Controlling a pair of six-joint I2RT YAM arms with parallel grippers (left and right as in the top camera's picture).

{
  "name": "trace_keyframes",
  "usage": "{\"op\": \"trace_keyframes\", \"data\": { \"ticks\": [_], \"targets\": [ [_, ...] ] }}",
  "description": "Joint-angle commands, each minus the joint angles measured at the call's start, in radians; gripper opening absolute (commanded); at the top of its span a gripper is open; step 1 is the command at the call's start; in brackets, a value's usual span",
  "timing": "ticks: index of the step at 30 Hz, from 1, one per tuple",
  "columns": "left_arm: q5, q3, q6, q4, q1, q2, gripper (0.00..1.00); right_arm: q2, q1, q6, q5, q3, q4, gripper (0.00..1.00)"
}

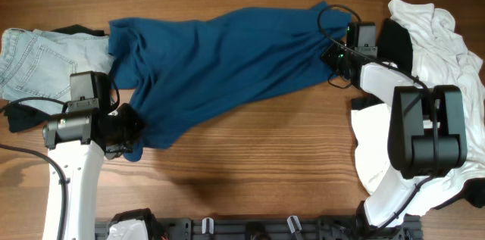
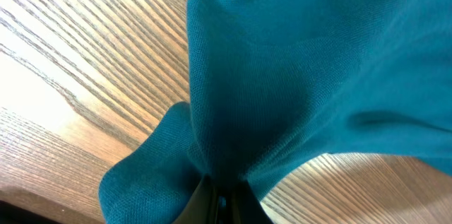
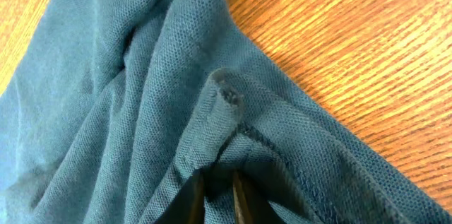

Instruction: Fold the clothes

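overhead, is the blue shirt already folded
No, the shirt lies stretched out and rumpled across the table, one end pinched by the left gripper and the right gripper closing on the other.

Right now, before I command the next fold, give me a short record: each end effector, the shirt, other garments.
left end effector: shut on a bunched corner of the blue shirt
right end effector: closing on the shirt's hemmed edge
blue shirt: wrinkled, spread between both arms on the table, not folded
jeans: table's left end
white garment: table's right end
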Motion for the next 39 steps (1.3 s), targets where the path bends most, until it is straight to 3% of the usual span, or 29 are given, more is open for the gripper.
{"op": "trace_keyframes", "data": {
  "ticks": [1, 4, 7, 9, 13, 14, 21, 28, 39],
  "targets": [
    [-0.006, 0.003, 0.015, 0.002, 0.007, -0.003, 0.04, 0.057, 0.011, 0.001, 0.001, -0.021, -0.028, 0.06],
    [-0.006, 0.003, 0.015, 0.002, 0.007, -0.003, 0.04, 0.041, 0.005, 0.001, 0.005, -0.02, -0.089, 0.04],
    [-0.006, 0.003, 0.015, 0.002, 0.007, -0.003, 0.04, -0.021, -0.03, 0.053, 0.085, -0.02, -0.261, 0.04],
    [-0.006, 0.003, 0.015, 0.004, 0.007, -0.003, 0.04, -0.109, -0.066, 0.042, 0.145, -0.02, -0.36, 0.04],
    [-0.006, 0.004, 0.015, 0.01, 0.007, -0.003, 0.04, -0.286, -0.089, -0.025, 0.19, -0.02, -0.404, 0.06],
    [-0.006, 0.004, 0.015, 0.01, 0.007, -0.003, 0.04, -0.292, -0.089, -0.038, 0.182, -0.021, -0.405, 0.27],
    [-0.006, 0.003, 0.015, 0.011, 0.007, -0.003, 0.04, -0.173, -0.084, -0.056, 0.068, -0.021, -0.396, 0.55],
    [-0.006, 0.004, 0.015, 0.025, 0.007, -0.003, 0.04, -0.055, -0.077, -0.085, 0.005, -0.021, -0.282, 0.56],
    [-0.006, 0.003, 0.014, 0.026, 0.007, -0.003, 0.04, -0.153, -0.078, -0.081, 0.062, -0.011, -0.267, 0.56]
  ]
}}
